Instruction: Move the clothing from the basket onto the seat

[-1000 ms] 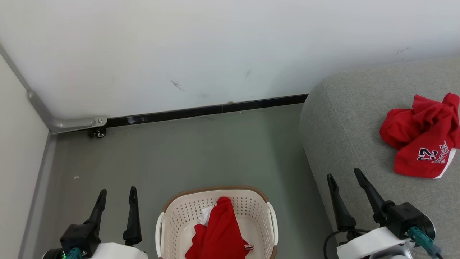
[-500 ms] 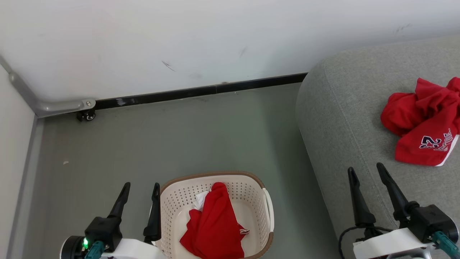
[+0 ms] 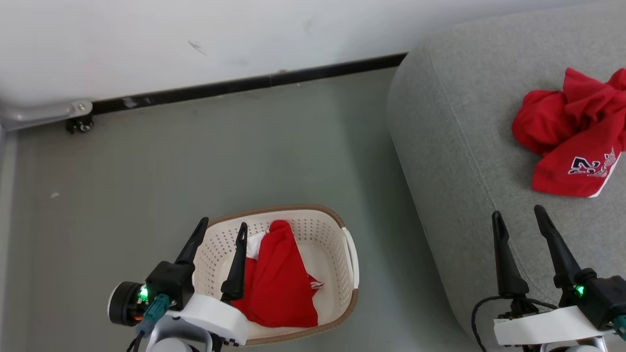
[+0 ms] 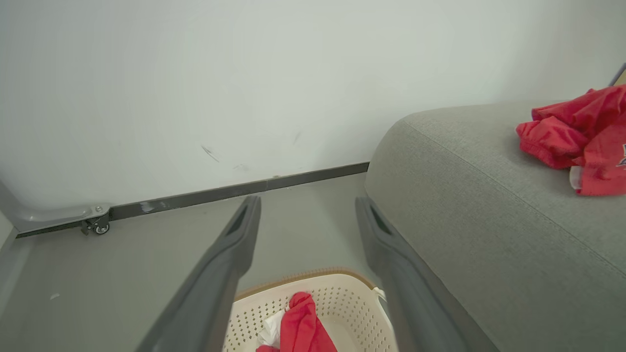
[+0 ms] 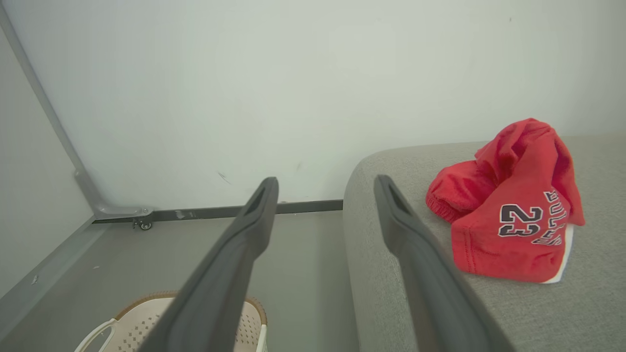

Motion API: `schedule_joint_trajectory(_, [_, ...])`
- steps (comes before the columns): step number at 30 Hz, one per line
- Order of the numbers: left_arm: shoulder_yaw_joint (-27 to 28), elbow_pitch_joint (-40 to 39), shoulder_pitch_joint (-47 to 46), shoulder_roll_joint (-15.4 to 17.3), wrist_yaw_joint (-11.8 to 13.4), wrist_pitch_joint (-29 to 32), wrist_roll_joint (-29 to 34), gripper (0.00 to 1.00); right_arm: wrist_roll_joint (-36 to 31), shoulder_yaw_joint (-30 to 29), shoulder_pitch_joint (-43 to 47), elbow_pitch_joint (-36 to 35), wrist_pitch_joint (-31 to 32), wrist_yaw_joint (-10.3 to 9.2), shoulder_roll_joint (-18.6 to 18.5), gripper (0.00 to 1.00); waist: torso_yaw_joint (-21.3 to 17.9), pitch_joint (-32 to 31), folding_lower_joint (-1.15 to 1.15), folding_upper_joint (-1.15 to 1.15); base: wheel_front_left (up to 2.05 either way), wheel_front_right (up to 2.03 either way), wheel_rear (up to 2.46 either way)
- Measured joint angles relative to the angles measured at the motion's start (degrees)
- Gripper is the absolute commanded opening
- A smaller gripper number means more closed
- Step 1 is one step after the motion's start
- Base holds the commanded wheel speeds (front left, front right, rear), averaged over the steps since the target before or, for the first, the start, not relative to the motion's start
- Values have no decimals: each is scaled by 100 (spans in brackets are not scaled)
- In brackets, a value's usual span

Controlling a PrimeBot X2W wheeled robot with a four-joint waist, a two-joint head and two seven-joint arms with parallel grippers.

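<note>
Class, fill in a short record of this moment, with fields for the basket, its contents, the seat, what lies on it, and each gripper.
Basket: cream-white perforated plastic laundry basket with brown rim, on the grey floor
In basket: bright red fabric garment with some white cloth
Seat: large light grey fabric cushion seat, right of the basket
On seat: crumpled red garments, one lettered "23"
Left gripper: open, empty, over the basket's left side
Right gripper: open, empty, over the seat's near edge

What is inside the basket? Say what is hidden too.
A red garment lies in the basket, white fabric showing at its edge. Anything under the garment is covered, and the left gripper hides part of the basket's floor.
</note>
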Motion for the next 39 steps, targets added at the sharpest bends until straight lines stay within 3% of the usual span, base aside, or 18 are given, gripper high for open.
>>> schedule_joint_trajectory(16, [-219,748,-738,48,-143,153,304,100,210,27,-285,-415,-54,0,4,100,-370,920,0,0,0,0,0])
schedule_joint_trajectory(39, [-344,2083,-1880,331,-200,586,656,100,623,386,-1058,-468,-154,0,5,100,-983,2259,0,0,0,0,0])
